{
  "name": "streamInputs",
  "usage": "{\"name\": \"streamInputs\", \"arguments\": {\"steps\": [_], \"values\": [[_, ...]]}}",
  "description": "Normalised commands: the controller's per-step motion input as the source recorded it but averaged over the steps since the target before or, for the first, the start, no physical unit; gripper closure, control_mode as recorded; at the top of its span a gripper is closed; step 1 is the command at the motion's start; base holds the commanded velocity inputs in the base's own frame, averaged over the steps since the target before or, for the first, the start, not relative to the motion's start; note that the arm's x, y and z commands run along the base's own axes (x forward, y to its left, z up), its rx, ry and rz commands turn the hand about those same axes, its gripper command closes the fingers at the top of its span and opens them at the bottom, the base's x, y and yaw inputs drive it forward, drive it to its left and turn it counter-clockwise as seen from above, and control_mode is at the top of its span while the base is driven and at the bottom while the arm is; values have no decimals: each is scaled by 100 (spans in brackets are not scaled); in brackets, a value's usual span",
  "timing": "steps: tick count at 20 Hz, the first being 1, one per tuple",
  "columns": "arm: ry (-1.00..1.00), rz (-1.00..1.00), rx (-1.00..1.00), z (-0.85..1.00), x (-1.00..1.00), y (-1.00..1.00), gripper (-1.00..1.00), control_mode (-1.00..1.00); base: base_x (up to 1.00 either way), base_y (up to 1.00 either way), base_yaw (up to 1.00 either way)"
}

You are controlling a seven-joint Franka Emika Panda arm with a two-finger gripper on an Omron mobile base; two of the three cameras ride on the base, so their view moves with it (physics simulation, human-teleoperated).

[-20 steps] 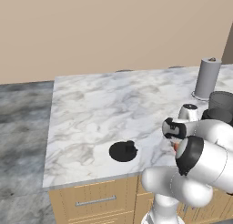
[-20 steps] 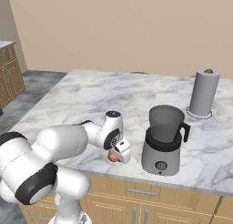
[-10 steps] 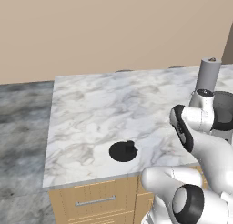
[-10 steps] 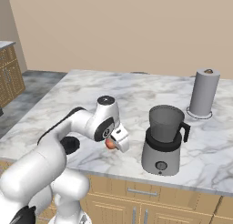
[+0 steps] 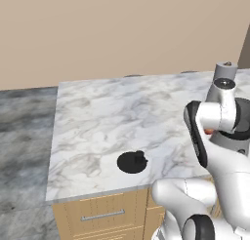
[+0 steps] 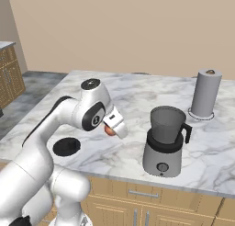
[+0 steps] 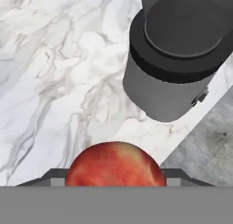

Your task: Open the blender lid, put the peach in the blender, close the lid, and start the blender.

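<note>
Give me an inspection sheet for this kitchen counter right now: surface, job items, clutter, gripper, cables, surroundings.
Surface: white marble counter over wooden drawers.
Blender: upright near the front edge, jar open, no lid on it.
Blender lid: flat on the counter, apart from the blender, near the front edge.
Peach: held in the gripper, in the air beside the blender, not yet in the jar.
Clutter: grey upright cylinder behind the blender.
Gripper: shut on the peach, raised above the counter.
Cables: nothing seen.
Surroundings: beige wall, grey floor, wooden cabinet at far left in the right base view.
</note>
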Motion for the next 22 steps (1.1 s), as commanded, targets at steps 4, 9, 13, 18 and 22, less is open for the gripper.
{"name": "streamInputs", "arguments": {"steps": [4, 9, 13, 18, 22], "values": [[0, -11, -3, 97, 0, -34, 100, -100, 0, 0, 0], [0, -11, 0, 80, 0, -53, 100, -100, 0, 0, 0], [0, -5, 1, 46, 0, -75, 100, -100, 0, 0, 0], [0, -2, 11, 4, 0, -89, 100, -100, 0, 0, 0], [0, 0, 13, -7, 9, -75, 100, -100, 0, 0, 0]]}}
